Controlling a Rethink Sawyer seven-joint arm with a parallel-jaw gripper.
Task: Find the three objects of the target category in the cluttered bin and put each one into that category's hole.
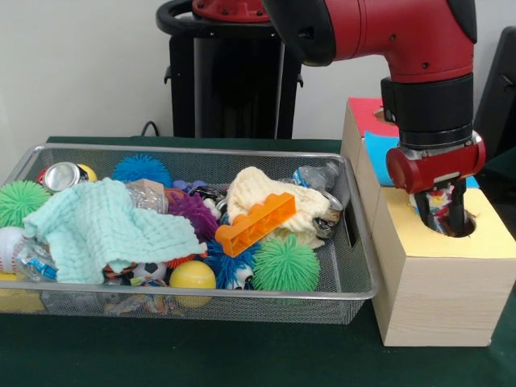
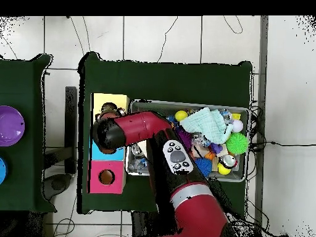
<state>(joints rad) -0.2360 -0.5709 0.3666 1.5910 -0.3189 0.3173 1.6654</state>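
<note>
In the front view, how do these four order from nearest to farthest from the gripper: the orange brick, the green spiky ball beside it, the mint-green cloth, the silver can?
From the gripper, at the yellow-faced hole:
1. Green spiky ball, bin's right part; the orange brick is too close to it to rank.
2. Mint-green cloth, left half.
3. Silver can, far-left corner.

A soft mint-green cloth (image 1: pixel 101 228) lies far off to the side of the claw. A cream knitted cloth (image 1: pixel 270 201) sits closer to the claw, and an orange toy brick (image 1: pixel 255 225) leans on it. A green spiky ball (image 1: pixel 285 264) rests just below the brick. A yellow ball (image 1: pixel 192 276) sits farther away. A baseball and another green spiky ball (image 1: pixel 141 168) sit farthest from the claw
</note>
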